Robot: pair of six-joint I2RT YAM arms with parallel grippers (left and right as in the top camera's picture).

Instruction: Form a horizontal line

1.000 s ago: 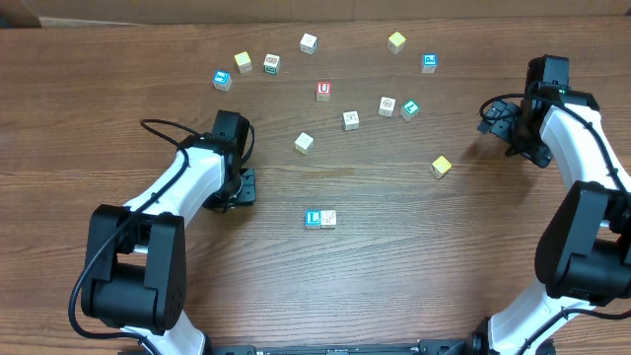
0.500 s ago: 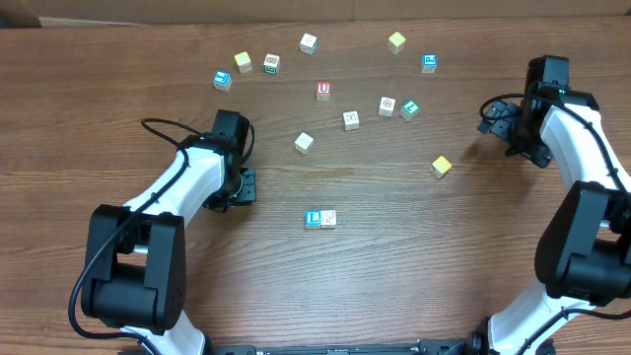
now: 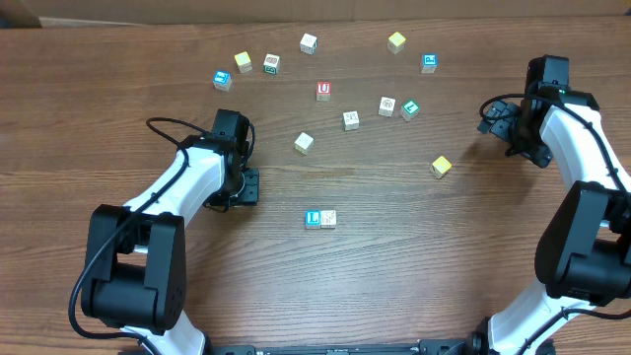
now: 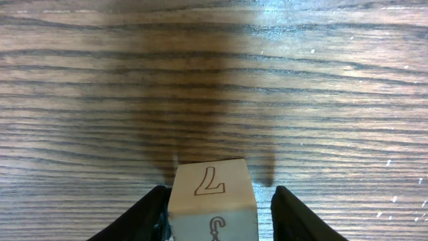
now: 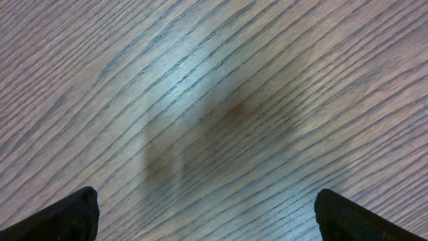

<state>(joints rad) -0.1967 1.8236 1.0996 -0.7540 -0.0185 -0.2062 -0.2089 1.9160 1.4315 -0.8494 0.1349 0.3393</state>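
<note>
Overhead, the horizontal line (image 3: 320, 219), two touching cubes, lay near-centre on the worktop (image 3: 394, 276). In the left wrist view, the left fingers (image 4: 148, 217) straddled a tan cube (image 4: 212, 201), released. In the right wrist view, the right fingers (image 5: 70, 215) gaped wide.

table (image 3: 394, 276) was brown wood-grain, smooth with a low sheen, and caught a pale glare toward 12 o'clock in the left wrist view. the cube (image 4: 212, 201) at the left gripper (image 4: 214, 204) looked like bare pale wood, matt. its fingers (image 4: 137, 217) were matt black plastic, same on the right gripper (image 5: 204, 207). left arm (image 3: 182, 182) and right arm (image 3: 582, 138) wore glossy white plastic shells. the horizontal line (image 3: 320, 219) at 6 o'clock had one blue painted face and one raw wood face.
</note>
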